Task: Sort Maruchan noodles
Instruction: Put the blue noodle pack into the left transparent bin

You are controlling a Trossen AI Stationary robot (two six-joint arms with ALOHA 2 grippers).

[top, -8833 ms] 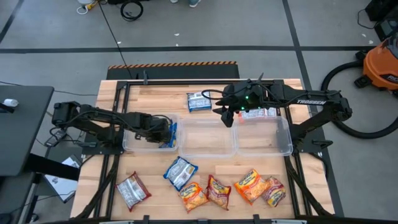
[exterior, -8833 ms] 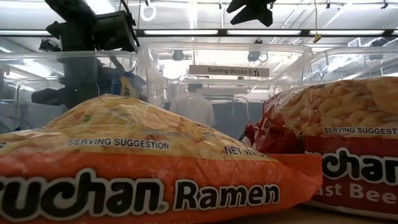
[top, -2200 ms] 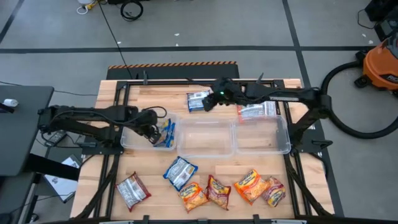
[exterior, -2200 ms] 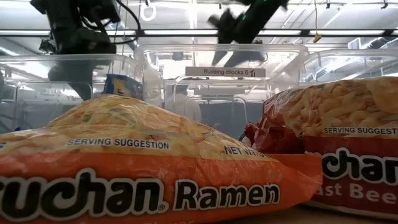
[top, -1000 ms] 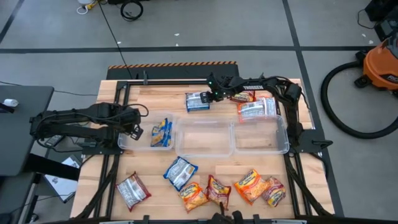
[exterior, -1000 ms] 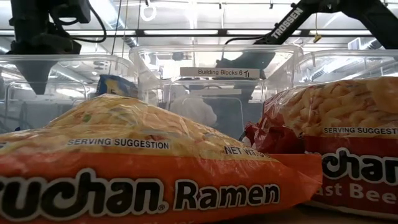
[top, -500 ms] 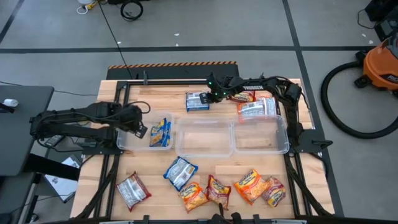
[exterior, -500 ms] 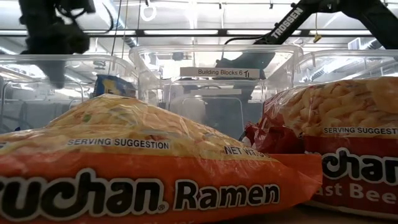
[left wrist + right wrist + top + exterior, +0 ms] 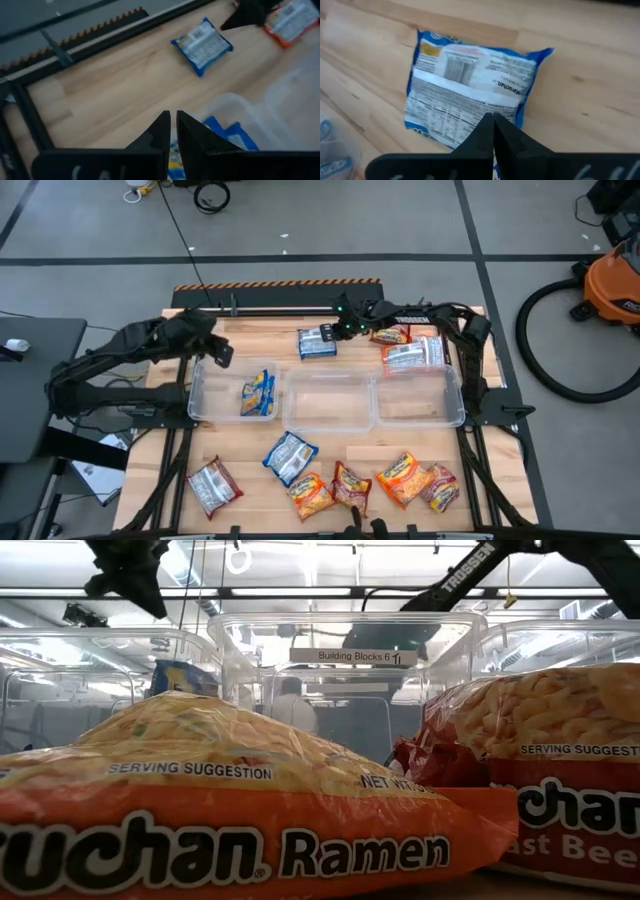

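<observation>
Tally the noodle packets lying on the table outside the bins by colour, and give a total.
Blue-and-white packets: 2
Silver-white-and-red packets: 2
Orange-to-red packets: 5
Total: 9

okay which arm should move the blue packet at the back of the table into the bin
Right, probably. The right gripper already has its shut, empty fingers close to the blue packet behind the bins. The left gripper is empty, raised by the left bin, which already holds blue packets.
</observation>
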